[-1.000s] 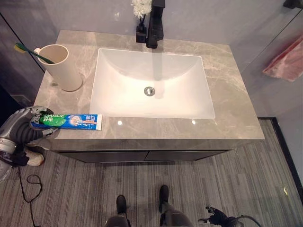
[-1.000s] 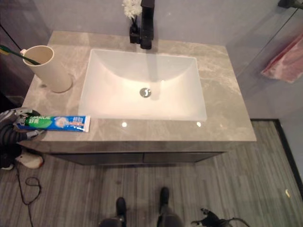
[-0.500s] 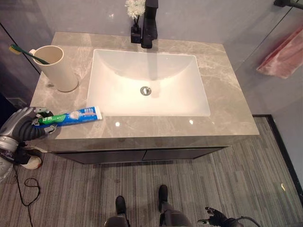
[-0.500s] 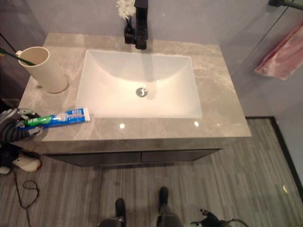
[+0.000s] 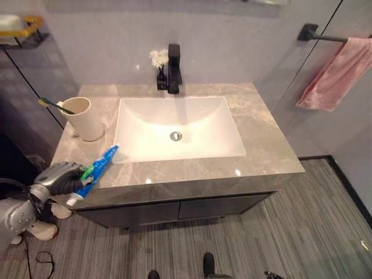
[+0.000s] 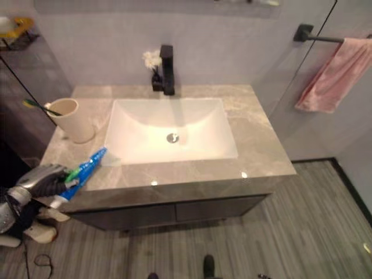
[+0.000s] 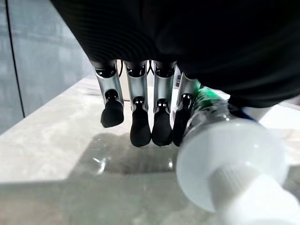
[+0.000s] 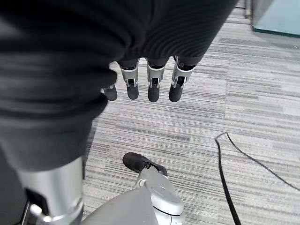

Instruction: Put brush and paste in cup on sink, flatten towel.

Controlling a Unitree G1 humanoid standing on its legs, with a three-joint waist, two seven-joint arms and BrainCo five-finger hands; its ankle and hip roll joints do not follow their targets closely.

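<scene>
The left hand [image 5: 61, 177] hangs at the front left corner of the counter [image 5: 267, 151], right at its edge, with floor [image 5: 302, 232] open below and behind it. Its fingers [image 7: 140, 126] are curled around the toothpaste tube [image 5: 96, 171], which it holds lifted and tilted: the white cap end sticks out toward the robot past the counter's front edge, and the blue tail rises away from the hand toward the near left corner of the basin [image 5: 177, 128]. In the left wrist view the cap looms just beside the curled fingertips, with bare counter surface under them.

Beyond the hand, further back along the counter's left edge, stands the cup [image 5: 84, 118], apart from the tube, with the toothbrush [image 5: 55, 104] already in it, its end leaning out over the cup's far-left rim. Between hand and cup the counter strip is bare. The basin lies just to the right of both. A black tap [image 5: 174, 68] and a small vase of white flowers [image 5: 158, 63] sit at the back edge.

Far to the right of the hand, past the counter's right edge, a pink towel [image 5: 337, 72] hangs bunched on a wall rail [image 5: 322, 36].

The right hand [image 8: 150, 84] hangs low over the floor, fingers spread open, holding nothing.
</scene>
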